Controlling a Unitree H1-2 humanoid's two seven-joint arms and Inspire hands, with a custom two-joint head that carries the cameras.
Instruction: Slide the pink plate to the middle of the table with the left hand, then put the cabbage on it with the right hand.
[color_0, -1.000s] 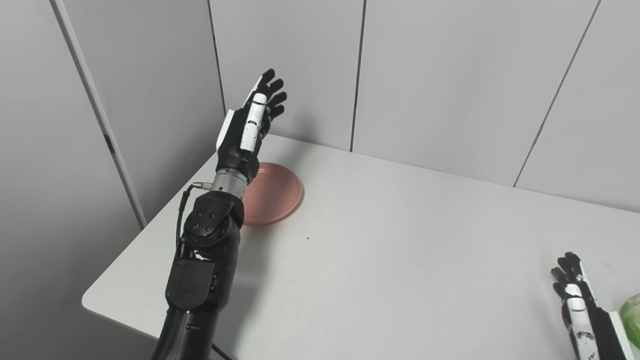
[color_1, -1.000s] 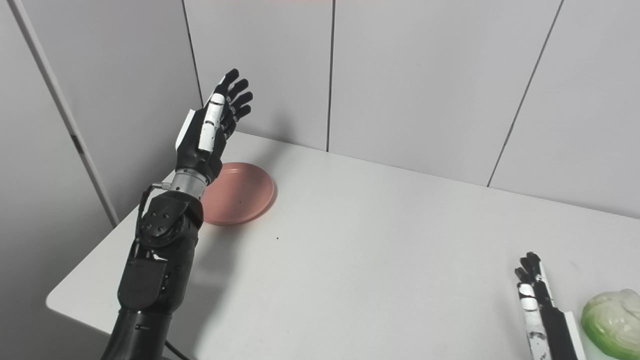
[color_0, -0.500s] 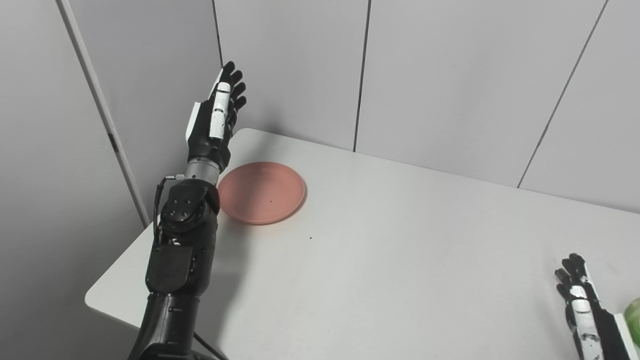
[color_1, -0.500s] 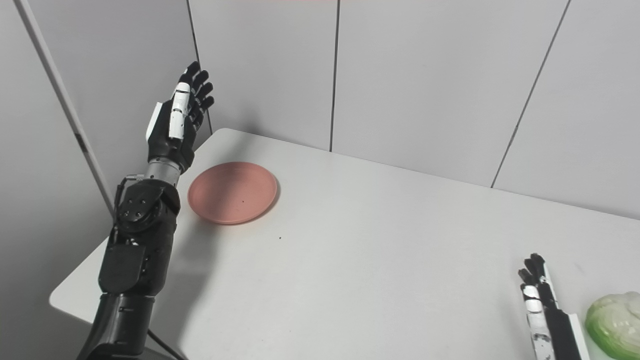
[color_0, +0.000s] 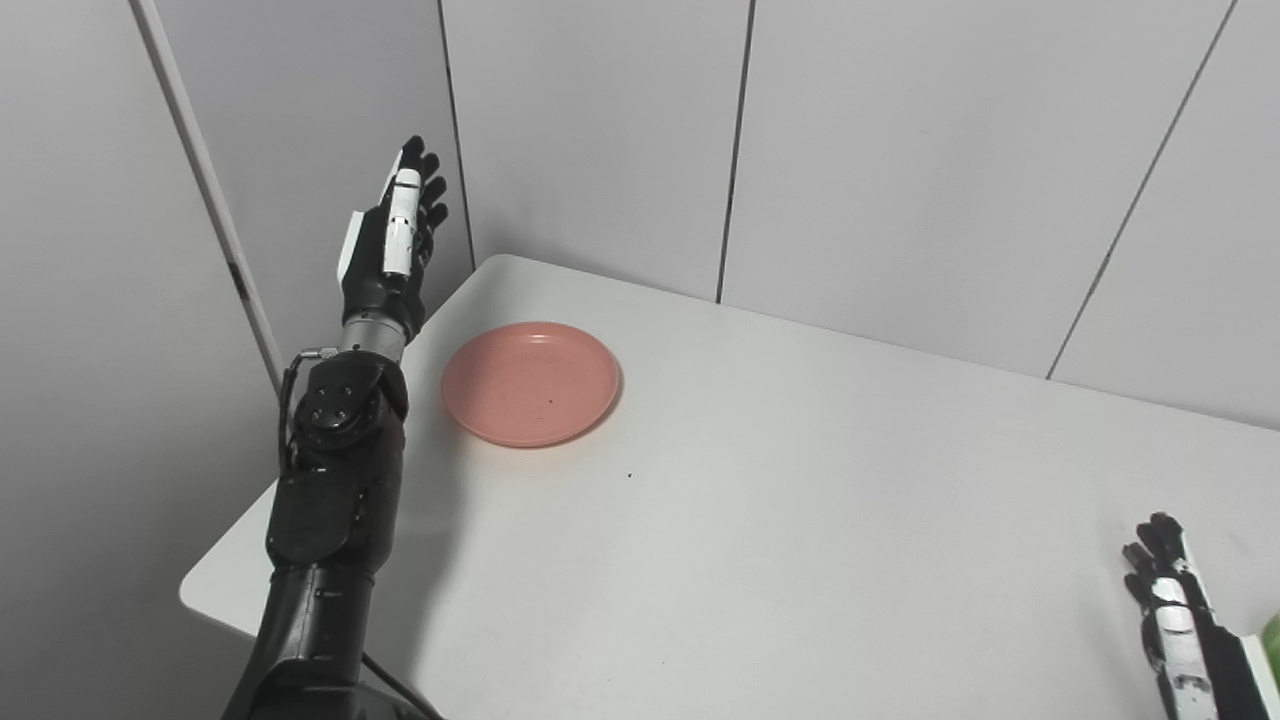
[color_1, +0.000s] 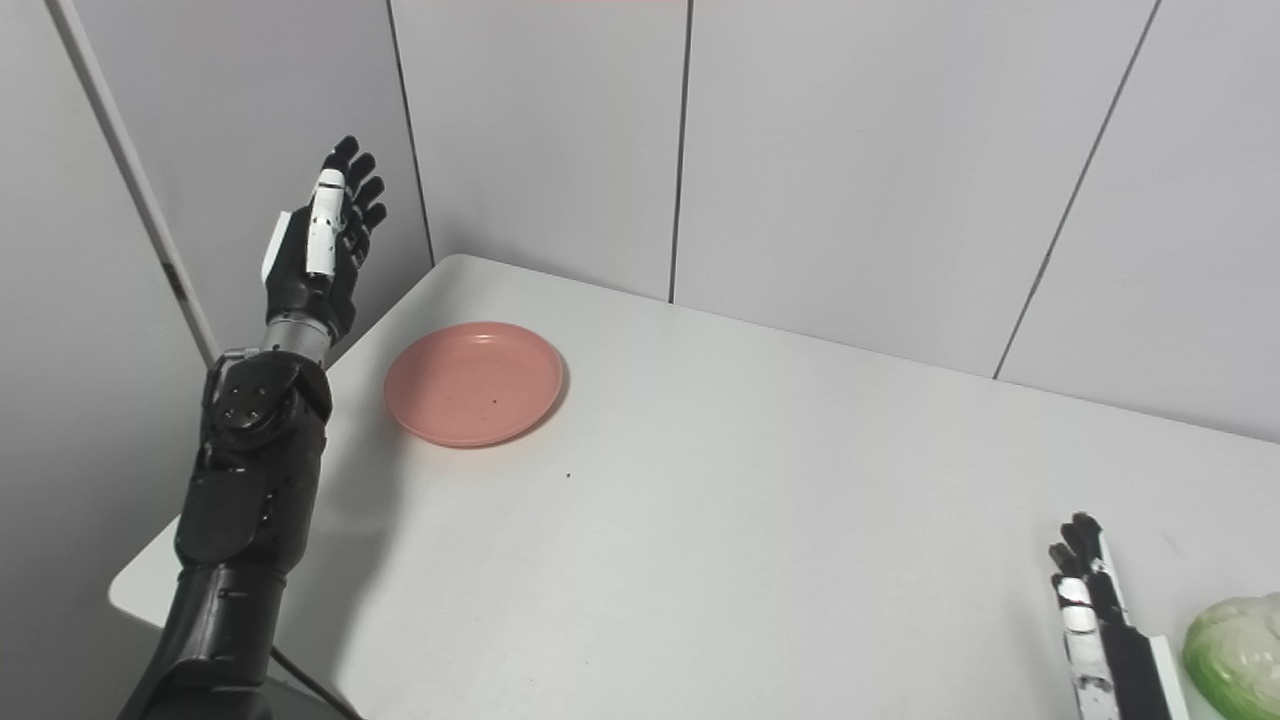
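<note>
The pink plate (color_0: 530, 382) lies flat near the table's far left corner. My left hand (color_0: 388, 240) is raised well above the table's left edge, to the left of the plate and clear of it, fingers straight and apart, holding nothing. My right hand (color_1: 1095, 630) rests low at the table's front right, fingers extended and empty. The green cabbage (color_1: 1235, 650) lies just right of that hand, apart from it; in the left eye view only a sliver (color_0: 1272, 640) shows at the picture's edge.
The white table (color_0: 800, 500) has a rounded far left corner and a left edge under my left arm. Grey wall panels (color_0: 600, 140) stand close behind the table. A small dark speck (color_0: 628, 475) lies on the table near the plate.
My left hand has swung left, from over the plate to beyond the table's left edge, uncovering the whole plate. The view has shifted slightly. The plate and right hand stay put.
</note>
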